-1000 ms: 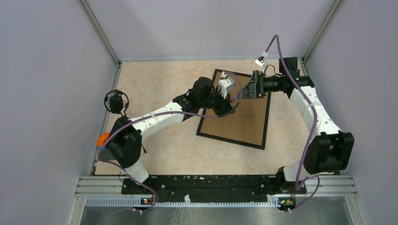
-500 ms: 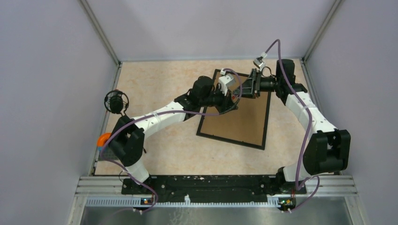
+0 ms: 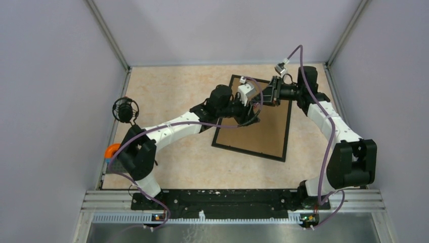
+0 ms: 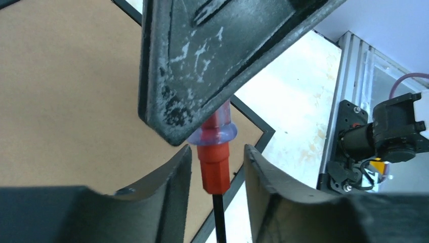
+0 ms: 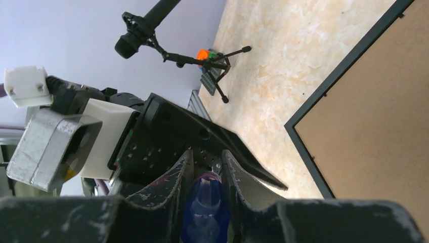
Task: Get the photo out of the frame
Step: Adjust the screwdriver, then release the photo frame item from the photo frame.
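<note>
The frame (image 3: 249, 150) lies flat on the table with its brown board back (image 3: 263, 129) facing up, so the photo is hidden. Both grippers meet above its far end. In the left wrist view a screwdriver (image 4: 215, 164) with a red collar and black shaft runs between the fingers of my left gripper (image 4: 217, 148), which is open with a gap on each side. My right gripper (image 5: 207, 152) is shut on the screwdriver's blue handle (image 5: 203, 207). The frame's black edge (image 4: 255, 121) passes below, and it shows again (image 5: 349, 65) in the right wrist view.
A black microphone on a small tripod (image 3: 125, 109) stands by the left wall, with an orange object (image 3: 110, 151) nearer the front. Purple walls close in the table on three sides. The arms' base rail (image 3: 227, 198) runs along the near edge.
My right gripper shifted slightly beside the left gripper and closed on the screwdriver's handle. The left gripper's jaws opened off the screwdriver. The frame has not moved.
</note>
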Action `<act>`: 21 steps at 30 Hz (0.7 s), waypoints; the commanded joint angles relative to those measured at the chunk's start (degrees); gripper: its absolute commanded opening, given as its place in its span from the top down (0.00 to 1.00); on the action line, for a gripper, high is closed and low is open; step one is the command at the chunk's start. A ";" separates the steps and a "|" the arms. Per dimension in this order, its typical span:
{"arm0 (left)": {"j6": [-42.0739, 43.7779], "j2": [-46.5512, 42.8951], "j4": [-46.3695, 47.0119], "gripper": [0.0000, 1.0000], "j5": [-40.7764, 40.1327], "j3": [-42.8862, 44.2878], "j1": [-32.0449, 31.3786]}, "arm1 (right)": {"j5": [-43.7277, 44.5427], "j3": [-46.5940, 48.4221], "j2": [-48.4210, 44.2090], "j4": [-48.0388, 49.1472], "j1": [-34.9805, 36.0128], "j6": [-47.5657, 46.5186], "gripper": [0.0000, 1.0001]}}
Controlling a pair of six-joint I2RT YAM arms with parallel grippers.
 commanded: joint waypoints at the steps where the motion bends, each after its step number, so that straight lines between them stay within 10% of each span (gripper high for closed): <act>1: 2.46 -3.58 -2.10 0.38 3.19 -0.22 1.09 | -6.45 2.92 0.09 -2.92 -3.05 -5.58 1.00; 7: 18.79 -8.12 -16.72 0.21 12.66 -3.29 8.06 | -7.40 14.36 7.52 -48.46 -6.32 -52.03 1.00; 12: 32.47 -7.33 -26.92 0.22 13.86 -6.32 10.43 | -5.00 15.71 12.70 -63.23 -7.73 -73.52 1.00; 21: 53.97 -0.58 -34.17 0.30 15.93 -3.82 2.73 | 4.04 16.22 20.09 -55.91 -9.22 -71.96 1.00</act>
